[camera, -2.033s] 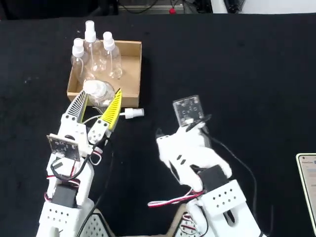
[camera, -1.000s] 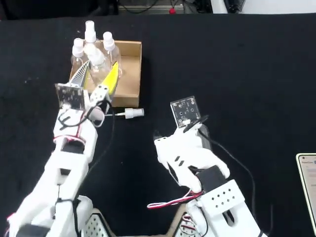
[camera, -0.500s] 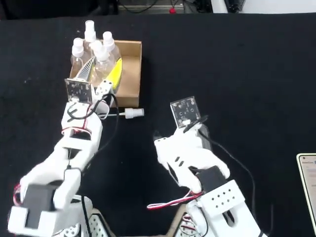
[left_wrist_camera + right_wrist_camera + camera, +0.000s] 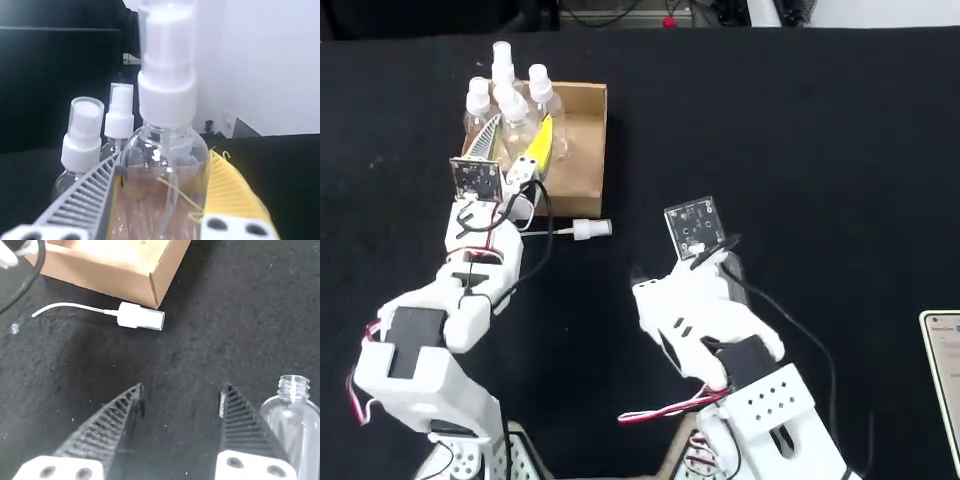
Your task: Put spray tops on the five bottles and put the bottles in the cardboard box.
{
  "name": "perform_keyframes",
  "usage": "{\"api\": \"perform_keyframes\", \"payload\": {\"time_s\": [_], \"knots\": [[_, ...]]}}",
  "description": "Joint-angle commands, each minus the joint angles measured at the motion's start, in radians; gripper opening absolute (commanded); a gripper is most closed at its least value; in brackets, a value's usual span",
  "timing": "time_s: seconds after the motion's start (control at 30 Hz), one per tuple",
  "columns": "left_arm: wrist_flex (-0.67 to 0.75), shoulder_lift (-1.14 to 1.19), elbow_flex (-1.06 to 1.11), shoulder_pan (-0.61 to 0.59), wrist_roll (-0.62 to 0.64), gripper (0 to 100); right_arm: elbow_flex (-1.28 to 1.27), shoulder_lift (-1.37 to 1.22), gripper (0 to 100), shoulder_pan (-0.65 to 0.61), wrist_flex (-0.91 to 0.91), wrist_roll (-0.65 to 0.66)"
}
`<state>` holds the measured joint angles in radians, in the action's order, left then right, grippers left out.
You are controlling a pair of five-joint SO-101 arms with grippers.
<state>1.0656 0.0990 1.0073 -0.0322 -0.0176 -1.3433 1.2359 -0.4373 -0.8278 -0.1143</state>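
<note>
My left gripper (image 4: 516, 140) is inside the cardboard box (image 4: 582, 150), shut on a clear bottle (image 4: 165, 165) that has a white spray top on it. The grey finger (image 4: 85, 200) and the yellow finger (image 4: 232, 195) press its two sides. Three more capped bottles stand in the box's far left part (image 4: 502, 75), two of them just behind the held one (image 4: 82, 135). A loose spray top (image 4: 588, 229) with its thin tube lies on the black cloth in front of the box. My right gripper (image 4: 181, 390) hangs open over the cloth, short of that spray top (image 4: 140, 317). An uncapped clear bottle (image 4: 295, 410) stands beside one of its fingers.
The box's right end is bare cardboard. The box's front wall (image 4: 125, 287) rises just beyond the loose top. A flat white device (image 4: 942, 370) lies at the table's right edge. Black cloth covers the table all around.
The left arm has stretched forward and carried the capped bottle from in front of the box into it, beside the other bottles. The right arm has stayed still.
</note>
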Motion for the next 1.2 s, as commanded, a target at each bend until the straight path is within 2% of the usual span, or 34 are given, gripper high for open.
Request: {"api": "perform_keyframes", "payload": {"time_s": [0.0, 0.3, 0.47, 1.17], "knots": [[0.023, -0.002, -0.051, -0.013, 0.011, 16, 0.010, 0.021, 22.6, -0.009, 0.026, -0.002], [0.015, 0.002, -0.081, -0.061, 0.011, 16, 0.010, 0.021, 22.6, -0.009, 0.026, -0.002], [-0.069, 0.041, -0.142, -0.061, 0.012, 16, 0.010, 0.021, 22.6, -0.009, 0.026, -0.002], [-0.068, 0.160, -0.182, -0.087, 0.012, 16, 0.010, 0.027, 22.7, -0.008, 0.026, -0.002]]}}
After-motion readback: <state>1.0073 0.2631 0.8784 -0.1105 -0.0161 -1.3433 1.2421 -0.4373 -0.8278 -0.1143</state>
